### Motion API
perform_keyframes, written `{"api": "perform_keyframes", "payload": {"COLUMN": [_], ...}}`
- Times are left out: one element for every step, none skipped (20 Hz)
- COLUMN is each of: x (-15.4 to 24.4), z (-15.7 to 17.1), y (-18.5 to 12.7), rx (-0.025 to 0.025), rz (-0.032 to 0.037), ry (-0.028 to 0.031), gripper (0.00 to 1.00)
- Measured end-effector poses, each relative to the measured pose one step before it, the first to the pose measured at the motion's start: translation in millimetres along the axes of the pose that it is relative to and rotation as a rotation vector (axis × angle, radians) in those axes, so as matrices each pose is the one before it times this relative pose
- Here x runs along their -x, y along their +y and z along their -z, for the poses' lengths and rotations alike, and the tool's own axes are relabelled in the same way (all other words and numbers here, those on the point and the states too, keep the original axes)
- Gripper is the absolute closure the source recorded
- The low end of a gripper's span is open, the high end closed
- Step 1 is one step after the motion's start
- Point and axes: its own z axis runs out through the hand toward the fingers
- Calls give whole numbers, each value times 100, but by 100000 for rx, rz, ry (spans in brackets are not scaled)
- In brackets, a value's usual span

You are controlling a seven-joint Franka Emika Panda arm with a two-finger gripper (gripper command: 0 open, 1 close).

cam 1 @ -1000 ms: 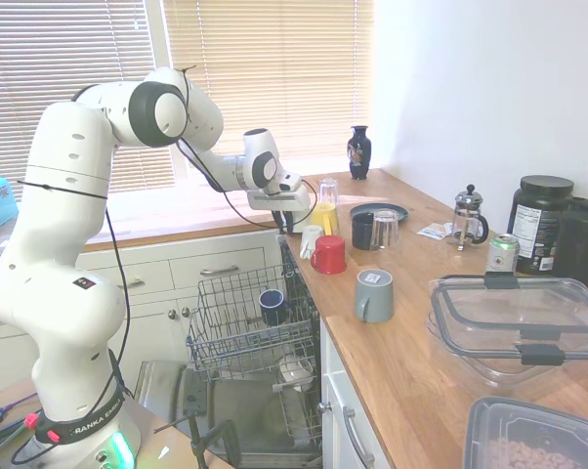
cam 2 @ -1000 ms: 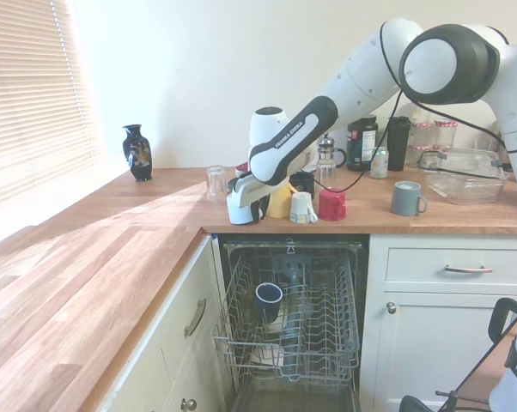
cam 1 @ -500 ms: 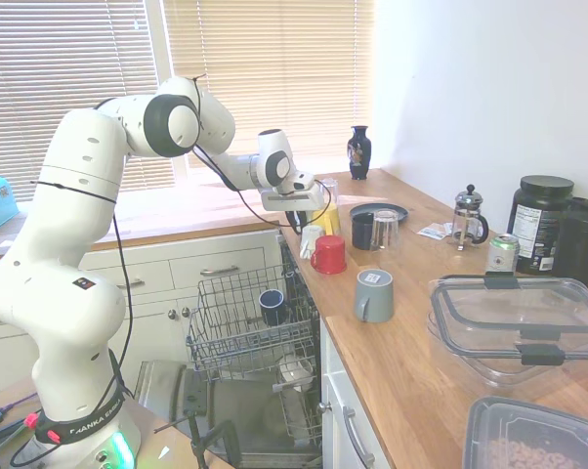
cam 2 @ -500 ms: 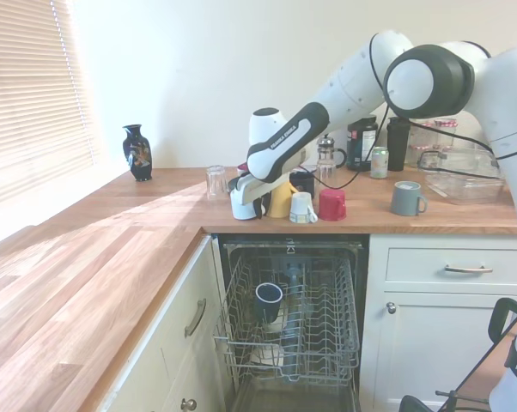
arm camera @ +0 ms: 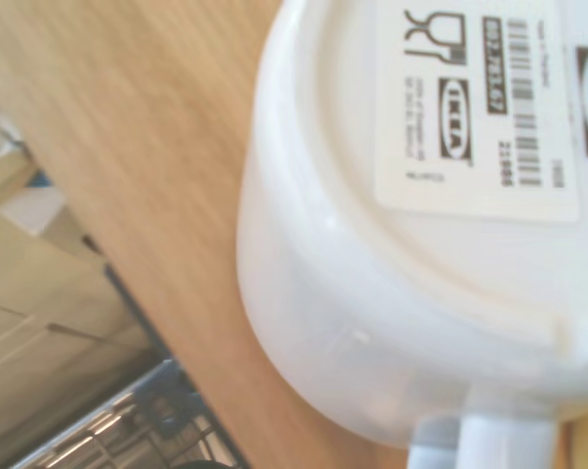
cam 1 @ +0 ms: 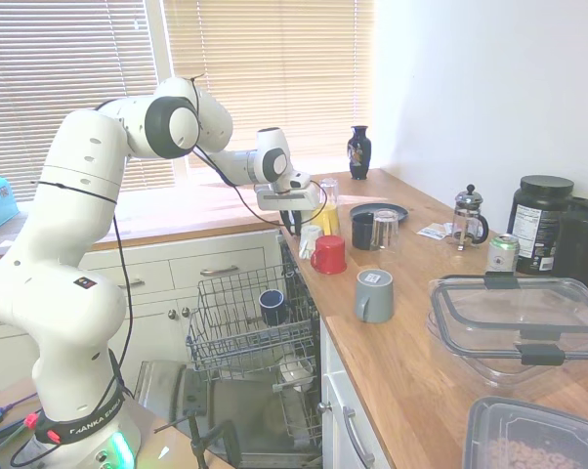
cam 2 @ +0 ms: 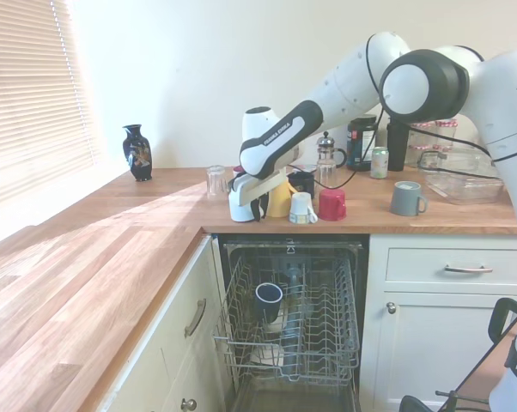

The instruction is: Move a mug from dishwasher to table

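End effector [cam 2: 246, 206] was clenched on the white mug [cam 2: 242, 202], held upside down (label up in wrist view) at the tabletop [cam 2: 138, 225] edge above the open dishwasher [cam 2: 288, 322], probably for set-down beside other mugs.

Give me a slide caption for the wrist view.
Upturned white mug with its IKEA base label on the wooden table, dishwasher rack below.

The white mug [arm camera: 372, 322] is seen from very close, upside down, so that its base fills much of the picture. A white label [arm camera: 480, 107] with a barcode and a logo is stuck on the base. Under it the wooden desk [arm camera: 128, 147] is shown. Grey rack wires [arm camera: 147, 430] of the dishwasher are seen in one corner.
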Motion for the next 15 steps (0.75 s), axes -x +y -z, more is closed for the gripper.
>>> {"api": "perform_keyframes", "payload": {"x": [67,27,28,59,127,203,289,330,350,413,501,699,1036,1432,1713], "z": [-13,-20,-33,-14,10,23,227,638,1098,1505,1812,1727,1478,974,506], "y": [-57,-16,0,20,78,135,217,301,367,362,354,346,344,306,340], "rx": [63,78,-60,-253,-240,-187,-291,-758,-1170,-1085,-1105,-720,-391,-203,153], "rz": [-30,-286,-355,-539,-619,-739,-697,-509,-574,-499,-543,-498,-294,127,216], "ry": [180,382,402,817,817,439,700,1178,1232,1254,1325,959,276,-1058,-1623], "gripper": [0,0,0,0,0,0,0,0,0,0,0,0,0,0,0]}}
